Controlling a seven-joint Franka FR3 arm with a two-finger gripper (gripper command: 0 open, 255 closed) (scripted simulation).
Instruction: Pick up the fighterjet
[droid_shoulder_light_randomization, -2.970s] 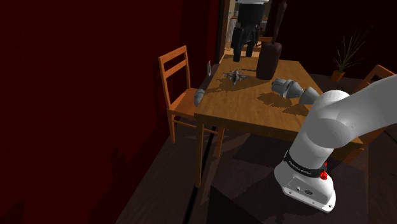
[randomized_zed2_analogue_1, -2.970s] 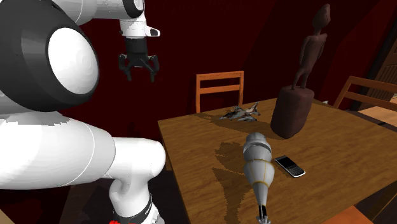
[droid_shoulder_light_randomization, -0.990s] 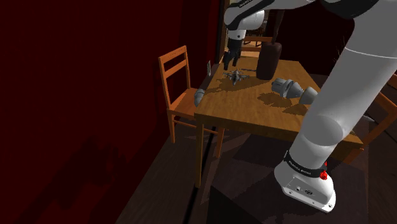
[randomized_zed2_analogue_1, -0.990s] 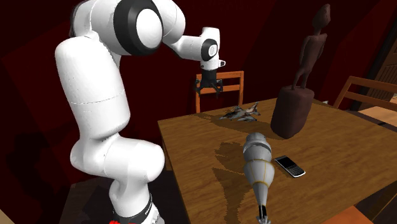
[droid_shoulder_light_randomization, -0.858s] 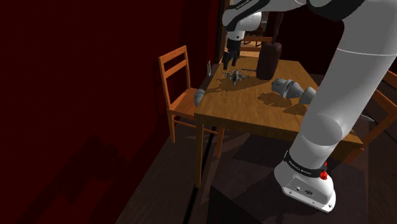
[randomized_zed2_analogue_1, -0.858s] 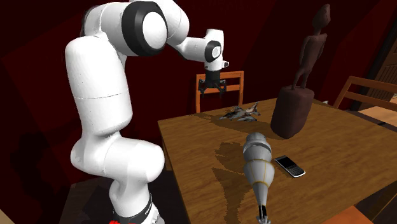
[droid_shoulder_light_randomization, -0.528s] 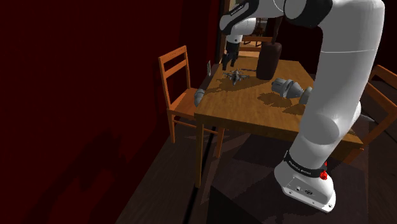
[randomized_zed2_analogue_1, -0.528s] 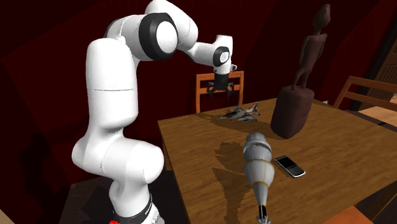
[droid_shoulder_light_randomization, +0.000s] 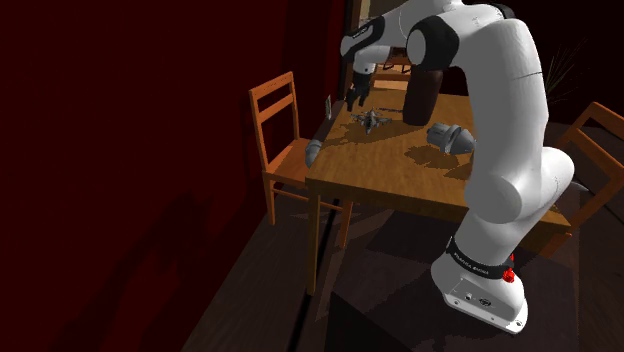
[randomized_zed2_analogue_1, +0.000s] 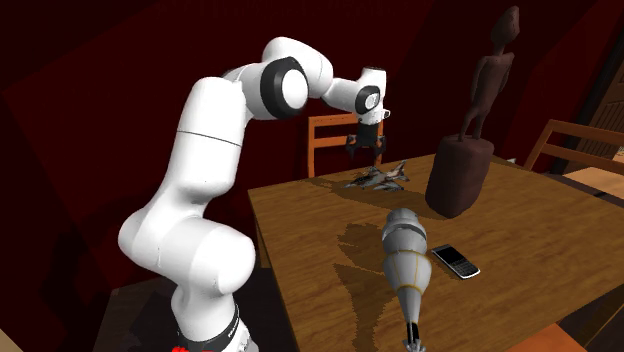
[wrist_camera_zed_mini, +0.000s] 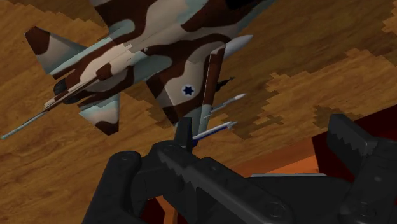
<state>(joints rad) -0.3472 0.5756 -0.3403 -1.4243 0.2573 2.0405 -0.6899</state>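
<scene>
The black two-fingered tool (randomized_zed2_analogue_1: 366, 157) hangs released, its ridged fingers spread apart and holding nothing. It points down just above one fighter jet (randomized_zed2_analogue_1: 378, 178) without touching it. In the wrist view the jet lies on the wood just beyond the fingertips, not between them.

The jet is a small model with swept wings and a pointed nose. It is painted in camouflage patches of dark brown, tan and pale grey-blue, with a white disc bearing a blue star on one wing. Thin white missiles sit under that wing. It rests flat near the edge of the desk (randomized_zed2_analogue_1: 540, 235), close to a chair (droid_shoulder_light_randomization: 280, 125).

The desk is warm brown wood with a visible grain. Just beside the jet stands one dark statue (randomized_zed2_analogue_1: 470, 140), a slim figure on a bulky rounded base. Nearer the second exterior camera lie one long, rounded grey and tan object (randomized_zed2_analogue_1: 404, 258) and one flat black phone (randomized_zed2_analogue_1: 455, 260). The shoulder view shows two orange wooden chairs with slatted backs, one at each side of the desk. The walls are dark red.
</scene>
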